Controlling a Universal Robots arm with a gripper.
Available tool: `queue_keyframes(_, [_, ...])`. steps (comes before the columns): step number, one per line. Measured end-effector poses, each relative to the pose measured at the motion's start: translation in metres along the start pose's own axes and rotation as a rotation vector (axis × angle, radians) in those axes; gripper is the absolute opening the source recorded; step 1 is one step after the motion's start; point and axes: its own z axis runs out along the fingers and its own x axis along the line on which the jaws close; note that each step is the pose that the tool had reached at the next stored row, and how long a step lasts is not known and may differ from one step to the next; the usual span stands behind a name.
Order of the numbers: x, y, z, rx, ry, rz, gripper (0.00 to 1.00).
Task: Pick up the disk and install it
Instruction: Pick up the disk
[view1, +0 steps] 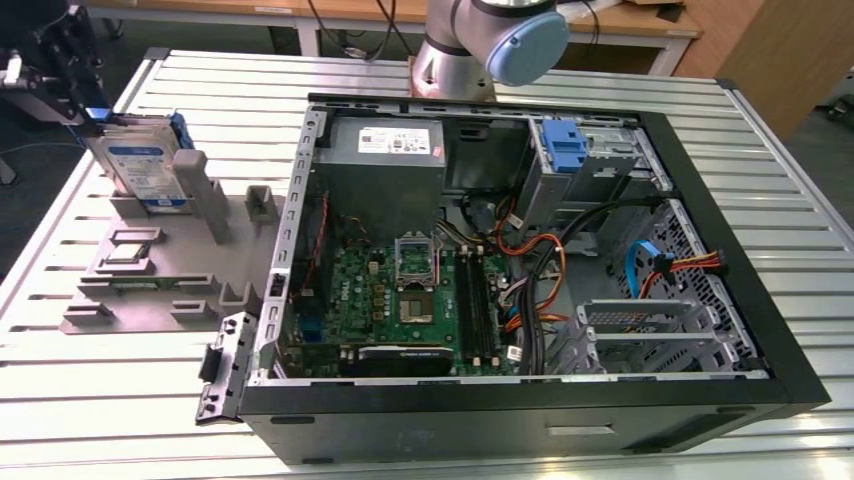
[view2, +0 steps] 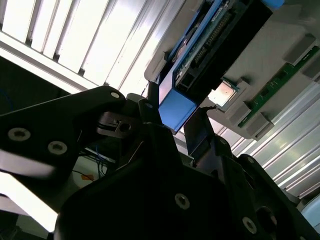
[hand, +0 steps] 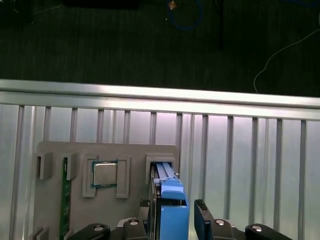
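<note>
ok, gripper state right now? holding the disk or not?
Gripper: open, straddling the upper edge of the disk, with a gap visible on one side. Not clamped. The disk stands upright in the grey holder.

Gripper (view1: 88, 105) is chopped off by the exterior view's left edge. The disk (view1: 140, 165) just under it has its far end tucked behind the grey holder (view1: 195, 190), so can't see how it's seated.
</note>
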Motion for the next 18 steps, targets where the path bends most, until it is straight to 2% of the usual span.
queue_keyframes(11, [0.0013, -0.0003, 0.0178, 0.0003, 0.0000, 0.000, 0.47])
queue_keyframes(18, [0.0013, -0.0003, 0.0184, 0.0003, 0.0000, 0.001, 0.47])
